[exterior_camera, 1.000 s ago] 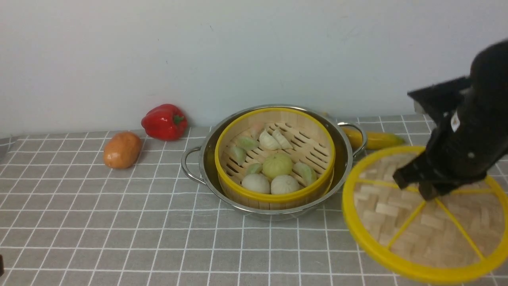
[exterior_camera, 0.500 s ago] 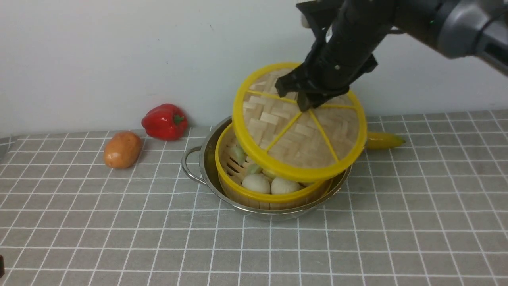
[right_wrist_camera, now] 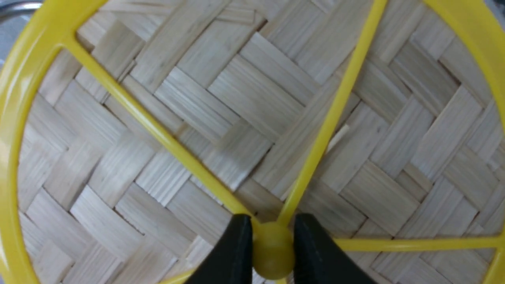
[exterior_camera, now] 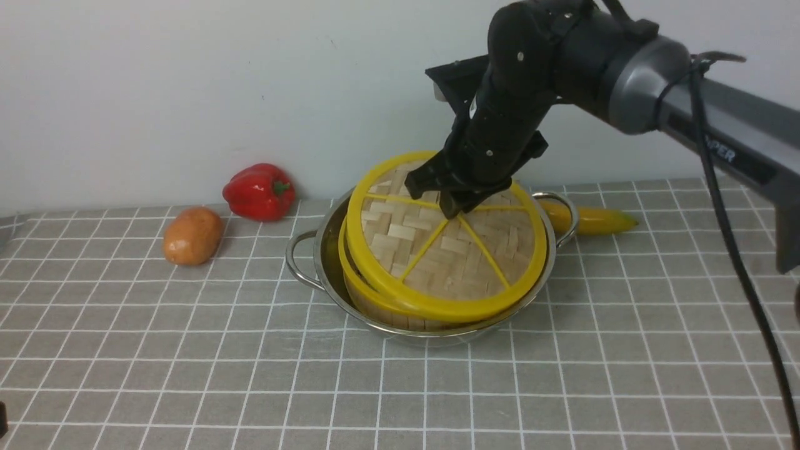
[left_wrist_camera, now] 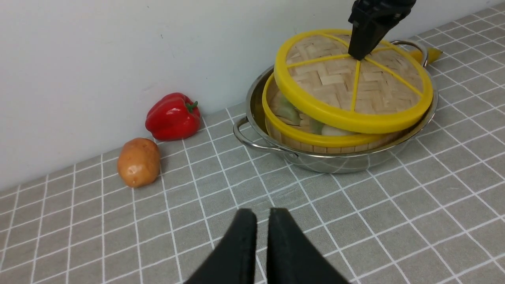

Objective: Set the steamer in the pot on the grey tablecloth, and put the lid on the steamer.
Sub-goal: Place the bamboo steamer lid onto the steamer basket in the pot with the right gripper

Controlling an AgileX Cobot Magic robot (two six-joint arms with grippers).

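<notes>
- At the lid's middle, the right tool (exterior_camera: 449,203) is closed on the yellow knob (right_wrist_camera: 273,256), one finger on each side.
- A second ago it held the lid (exterior_camera: 450,262) out to the right of the pot (exterior_camera: 325,250). Now the lid is over the steamer (left_wrist_camera: 300,136), still tilted, with its left edge raised and the buns showing through the gap.
- With the steamer already in the pot, what is left is probably to level the lid and let go.
- Well apart from the pot, the left tool (left_wrist_camera: 258,221) is empty and all but closed, with only a thin slit between its fingers.
- On the counter lies a grey checked cloth (exterior_camera: 187,350), with a red pepper (exterior_camera: 259,190), a potato (exterior_camera: 192,234) and a banana (exterior_camera: 594,219) near a plain pale wall (exterior_camera: 187,94).
</notes>
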